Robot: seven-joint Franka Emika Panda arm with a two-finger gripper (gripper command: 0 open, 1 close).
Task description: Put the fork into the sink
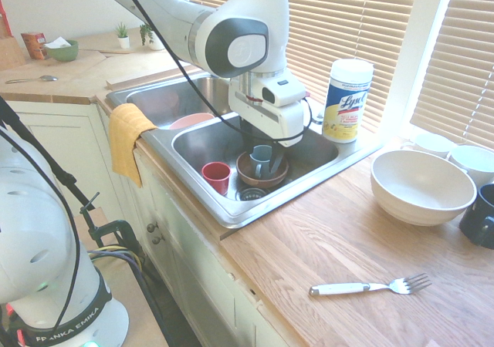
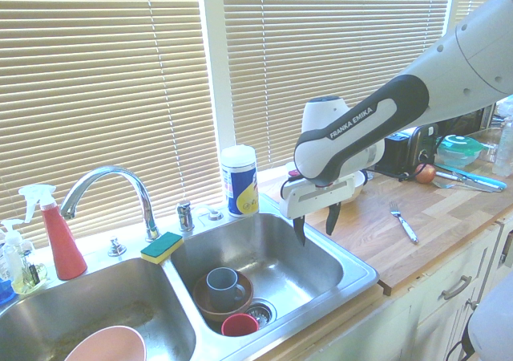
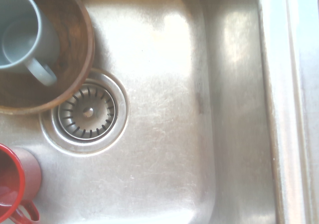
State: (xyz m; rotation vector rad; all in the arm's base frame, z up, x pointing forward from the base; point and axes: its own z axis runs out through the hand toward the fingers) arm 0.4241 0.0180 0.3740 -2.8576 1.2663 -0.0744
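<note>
Carry the wide, empty gripper (image 2: 316, 228) toward 3 o'clock in the second exterior view, squarely straddling the fork (image 2: 408, 230).

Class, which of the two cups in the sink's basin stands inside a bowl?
The blue-grey mug: it sits in the brown bowl, whereas the red mug stands outside it, on the basin floor.

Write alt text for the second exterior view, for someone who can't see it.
A robot arm holds its open, empty tool above the right basin of a steel sink, while a fork lies on the wooden counter beyond it. In that basin, a blue-gray mug sits in a brown bowl beside a red cup.
</note>
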